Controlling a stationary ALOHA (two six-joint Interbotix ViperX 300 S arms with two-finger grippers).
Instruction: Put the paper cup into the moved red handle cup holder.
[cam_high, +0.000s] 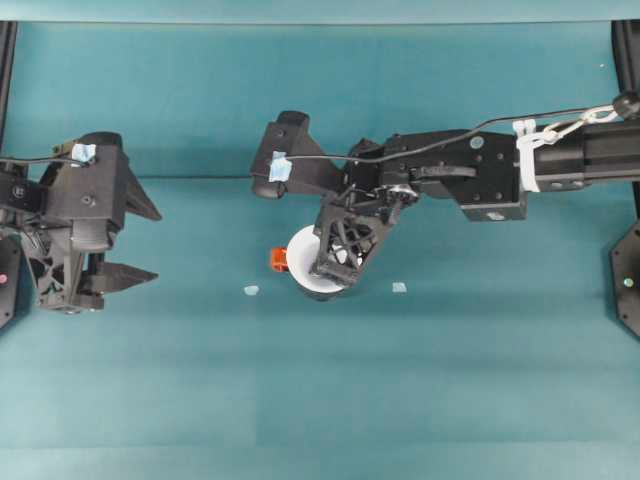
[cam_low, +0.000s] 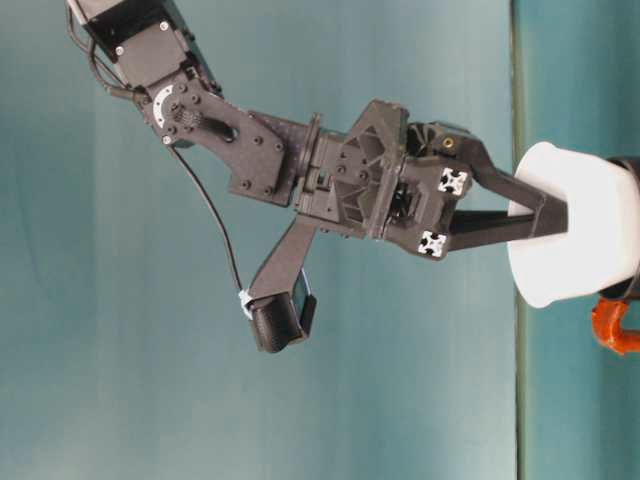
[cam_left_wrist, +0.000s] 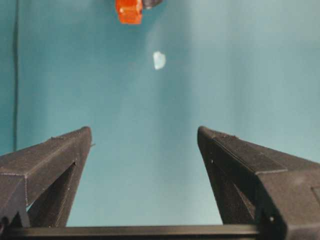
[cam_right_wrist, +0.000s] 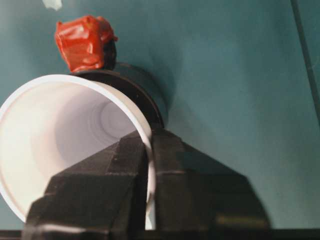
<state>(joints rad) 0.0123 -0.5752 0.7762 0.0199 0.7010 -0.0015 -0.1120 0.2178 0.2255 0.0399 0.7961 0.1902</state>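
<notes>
Teal table (cam_high: 200, 380), surface matte and uniform. Two small pale scraps (cam_high: 251, 291) lie flat on it, well apart; the second scrap (cam_high: 399, 287) sits further right. Nearer scrap seen in left wrist view.

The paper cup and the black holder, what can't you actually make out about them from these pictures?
- How deep the paper cup sits in the red handle cup holder: table-level view cuts the holder off at the edge.
- Most of the holder's wall: overhead, the cup and right gripper cover it.
- The cup's near rim: right wrist view, gripper fingers hide it.
</notes>
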